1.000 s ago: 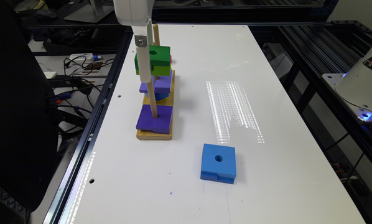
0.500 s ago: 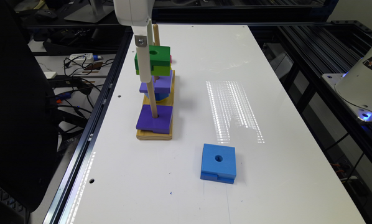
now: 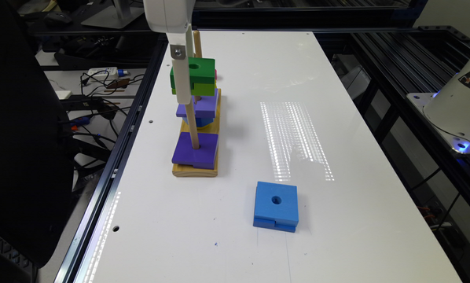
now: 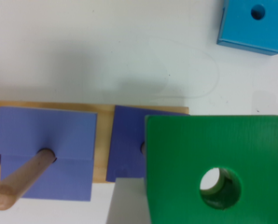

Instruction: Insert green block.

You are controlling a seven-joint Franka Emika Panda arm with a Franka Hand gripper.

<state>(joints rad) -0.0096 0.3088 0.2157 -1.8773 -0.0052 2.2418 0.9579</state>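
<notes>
The hand [image 3: 184, 84] was clamped on the green block [image 3: 194, 76], held above the pegboard [image 3: 195, 169]; threading it onto a peg [image 3: 193, 129] remained.

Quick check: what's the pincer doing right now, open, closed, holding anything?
Pincer: closed on the green block, held above the pegboard.

Green block [image 3: 197, 76], blue block [image 3: 276, 206], purple blocks [image 3: 195, 151]

White table [image 3: 337, 220] – striped light glare [image 3: 294, 141]; cluttered cables [image 3: 97, 106] beside, dark chair [image 3: 19, 137].
</notes>
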